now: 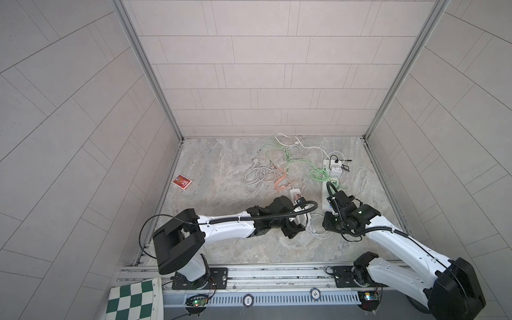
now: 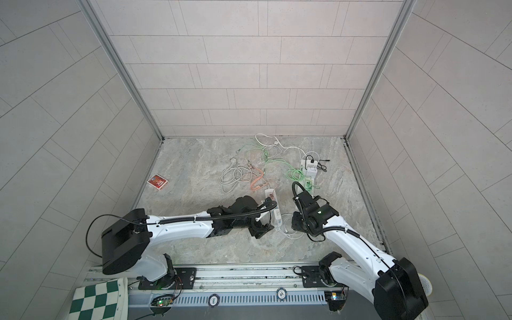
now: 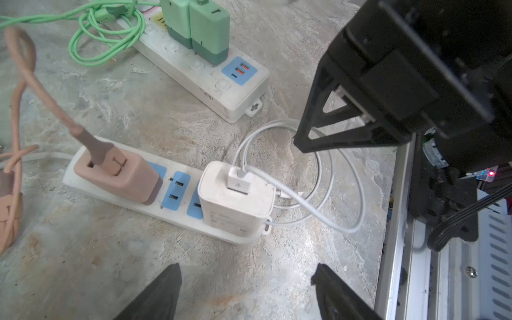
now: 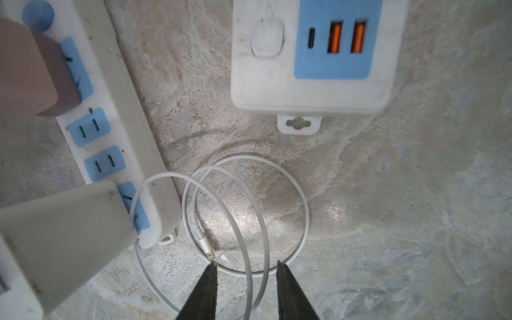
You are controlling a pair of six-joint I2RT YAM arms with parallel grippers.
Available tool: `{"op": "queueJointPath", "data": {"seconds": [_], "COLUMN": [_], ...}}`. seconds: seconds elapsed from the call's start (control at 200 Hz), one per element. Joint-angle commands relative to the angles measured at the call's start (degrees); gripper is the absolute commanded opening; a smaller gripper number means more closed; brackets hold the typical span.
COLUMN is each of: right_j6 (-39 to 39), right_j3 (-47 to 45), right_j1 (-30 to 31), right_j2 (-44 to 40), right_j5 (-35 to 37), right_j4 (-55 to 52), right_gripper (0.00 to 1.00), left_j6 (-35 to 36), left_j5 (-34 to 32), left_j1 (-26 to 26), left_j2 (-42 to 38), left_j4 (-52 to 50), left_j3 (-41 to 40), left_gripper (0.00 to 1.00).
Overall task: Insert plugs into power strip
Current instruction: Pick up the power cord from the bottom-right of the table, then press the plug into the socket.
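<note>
We find a grey marbled table boxed in by pale tiled walls. A white plug and a pink plug sit in the near strip, with two blue sockets bare between them. Green plugs stand in the second strip. The left gripper hovers wide and empty near the white plug. The right gripper, jaws narrowly apart, holds nothing above the coiled white cable.

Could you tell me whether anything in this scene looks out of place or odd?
Nothing looks damaged or spilled. The red card pack lies alone far to the left, apart from the power strips, and has no part in plugging. The loose cables farther back lie tangled.
</note>
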Motion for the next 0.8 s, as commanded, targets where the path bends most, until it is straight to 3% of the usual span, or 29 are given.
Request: {"op": "queueJointPath", "data": {"seconds": [0.0, 0.5, 0.791], "right_j6": [-1.3, -3.2, -3.3], "right_j3": [0.6, 0.6, 0.5], "right_j1": [-0.8, -2.9, -3.2], "right_j2": [0.2, 0.2, -0.4], "right_j5": [-0.3, -2.7, -3.5], "right_j4": [0.1, -0.2, -0.2], "right_gripper": [0.35, 0.28, 0.26], "left_j6": [1.8, 4.8, 10.1], "left_j5": [0.5, 2.2, 4.9], "left_j1": [-0.7, -1.0, -0.9], "left_j2": [1.3, 8.2, 11.9], "left_j4": [-0.3, -7.3, -14.5], "left_j3": [3.3, 11.2, 15.8], "left_gripper": [0.81, 0.79, 0.78]}}
